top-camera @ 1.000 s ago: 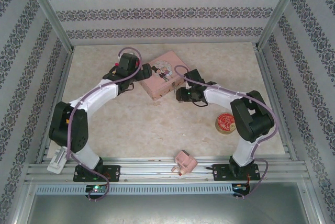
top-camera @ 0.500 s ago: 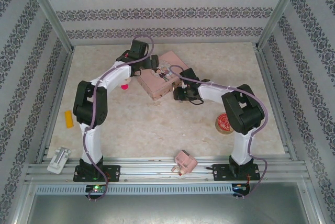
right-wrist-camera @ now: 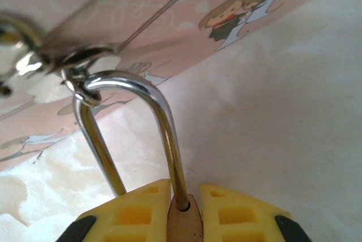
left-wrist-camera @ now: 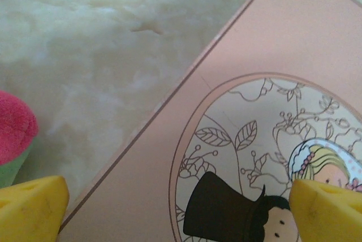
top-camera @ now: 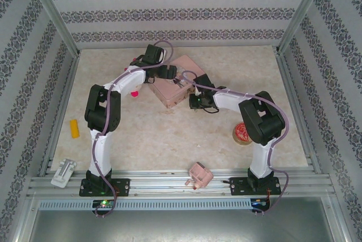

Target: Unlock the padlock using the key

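Right gripper: From my remote station I see its yellow fingers clamped on the body of the tiny brass-gold padlock, whose thin silver shackle rises between them.
Padlock: It hangs at the near-right side of the pink illustrated rectangular tin box, its shackle looped through the tin's shiny metal hasp. One shackle leg enters the body. The other drops behind a finger, so I cannot tell whether it is locked.
Left gripper: The jaws stand wide apart and hold nothing. One yellow fingertip is above the lid's picture and the other is past the lid's edge, over the table. I cannot tell whether either touches.
Tin: It sits toward the far middle of the beige marbled table, between the two grippers. Its lid bears a drawn figure in a black top hat.
Left fingertip's neighbour: A red-pink and green soft object lies just beside it.
Elsewhere: A round red-and-gold tin sits by the right arm. A pink plastic plug-like block lies at the near edge, and a small yellow block lies well to the left.
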Robot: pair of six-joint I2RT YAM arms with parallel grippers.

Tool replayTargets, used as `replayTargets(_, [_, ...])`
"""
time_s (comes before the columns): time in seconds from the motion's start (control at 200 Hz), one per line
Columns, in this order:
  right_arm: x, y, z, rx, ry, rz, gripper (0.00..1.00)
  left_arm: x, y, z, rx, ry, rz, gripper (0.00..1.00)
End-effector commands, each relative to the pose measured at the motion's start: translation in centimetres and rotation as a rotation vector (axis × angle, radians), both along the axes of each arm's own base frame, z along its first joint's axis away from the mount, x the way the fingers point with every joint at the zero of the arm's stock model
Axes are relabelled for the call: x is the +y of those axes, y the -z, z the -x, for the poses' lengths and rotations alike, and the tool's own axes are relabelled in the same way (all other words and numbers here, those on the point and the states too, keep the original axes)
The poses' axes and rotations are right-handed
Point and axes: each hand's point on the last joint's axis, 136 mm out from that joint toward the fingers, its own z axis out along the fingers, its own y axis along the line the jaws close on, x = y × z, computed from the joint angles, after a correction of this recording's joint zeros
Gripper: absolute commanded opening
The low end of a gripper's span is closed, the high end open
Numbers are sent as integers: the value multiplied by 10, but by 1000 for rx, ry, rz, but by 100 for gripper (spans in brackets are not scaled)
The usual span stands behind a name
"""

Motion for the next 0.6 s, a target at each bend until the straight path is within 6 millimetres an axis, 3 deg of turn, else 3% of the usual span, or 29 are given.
replayTargets(0.0, [-7, 2, 14, 30, 26, -9, 6, -11, 8, 18, 22, 81, -45, 99])
replayTargets(0.14, [-11, 0, 30, 53, 67, -51, 0, -9, 5, 25, 8, 65, -55, 99])
replayTargets(0.425, [-19, 1, 73, 113, 166, -121, 0, 3, -11, 40, -48, 0, -70, 99])
replayTargets(0.595, [-21, -3, 98, 119, 217, -159, 0, 15, -21, 62, -47, -110, -56, 99])
